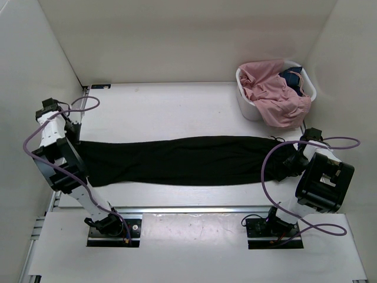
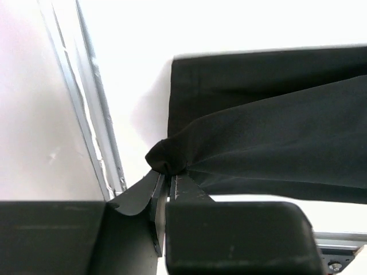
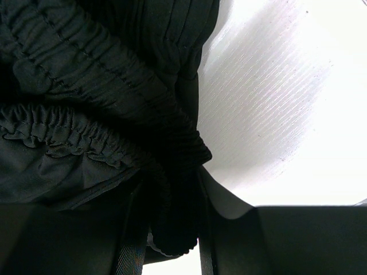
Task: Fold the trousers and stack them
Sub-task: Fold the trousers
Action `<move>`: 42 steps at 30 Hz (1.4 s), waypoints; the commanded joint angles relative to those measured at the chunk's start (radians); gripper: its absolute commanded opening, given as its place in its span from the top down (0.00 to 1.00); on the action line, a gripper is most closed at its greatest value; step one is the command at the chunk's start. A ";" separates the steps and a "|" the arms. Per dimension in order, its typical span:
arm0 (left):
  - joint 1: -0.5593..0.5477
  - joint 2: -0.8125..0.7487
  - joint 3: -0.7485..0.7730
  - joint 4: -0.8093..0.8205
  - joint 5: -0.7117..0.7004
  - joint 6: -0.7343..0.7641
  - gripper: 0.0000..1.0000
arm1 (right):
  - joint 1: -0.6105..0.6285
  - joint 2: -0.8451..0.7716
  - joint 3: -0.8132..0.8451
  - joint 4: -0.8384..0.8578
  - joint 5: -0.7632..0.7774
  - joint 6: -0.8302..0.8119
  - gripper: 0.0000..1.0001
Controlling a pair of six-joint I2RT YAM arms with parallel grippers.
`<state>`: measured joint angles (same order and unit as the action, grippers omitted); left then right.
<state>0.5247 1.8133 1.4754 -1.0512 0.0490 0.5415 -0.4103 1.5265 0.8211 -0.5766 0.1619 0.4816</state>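
Note:
Black trousers [image 1: 177, 160] lie stretched left to right across the white table, folded lengthwise. My left gripper [image 1: 78, 143] is shut on the leg-cuff end; in the left wrist view [image 2: 166, 169] a bunched corner of black cloth [image 2: 269, 137] is pinched between its fingers. My right gripper [image 1: 288, 160] is partly open around the waistband end; in the right wrist view [image 3: 178, 195] the gathered elastic waistband [image 3: 114, 86] runs into its jaws. The left end is held low over the table; the right end lies on it.
A white basket [image 1: 249, 105] at the back right holds pink cloth [image 1: 277, 94] and a dark blue item, some of it hanging over the rim. White walls close in left, right and behind. A metal rail [image 2: 94, 114] runs along the table's left edge.

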 commanded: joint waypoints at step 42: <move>-0.014 0.202 -0.046 0.069 -0.100 -0.037 0.65 | 0.527 0.204 0.411 -0.307 0.041 0.023 0.43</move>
<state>0.5110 2.0464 1.4528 -1.0039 -0.0284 0.4969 0.1165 1.7214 1.2198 -0.7765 0.1848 0.4706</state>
